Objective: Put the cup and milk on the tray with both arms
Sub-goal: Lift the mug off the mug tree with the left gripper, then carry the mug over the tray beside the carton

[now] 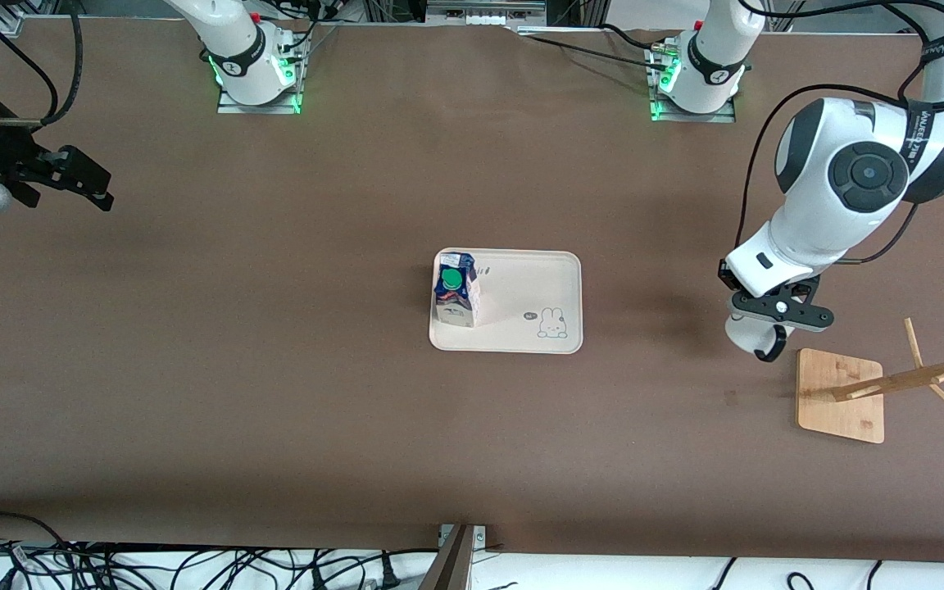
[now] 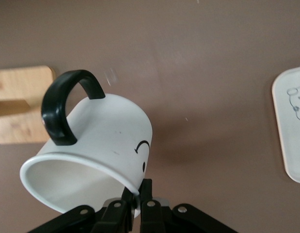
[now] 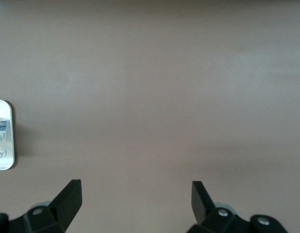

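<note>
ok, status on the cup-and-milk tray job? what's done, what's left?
Done: the milk carton stands upright on the tray, at the right arm's end of it. The right gripper is open over bare table and waits.

In hand: the left gripper is shut on the rim of the cup, tilted in the air beside the wooden rack base.

Left: carry the cup to the tray's free half, beside the rabbit drawing, and release.

From the front, the cup (image 1: 752, 336) is mostly hidden under the left gripper (image 1: 779, 315), just the white bottom and handle poking out. Tray (image 2: 291, 128) gets chopped by the left wrist view's edge, and its script's too tiny to read.
</note>
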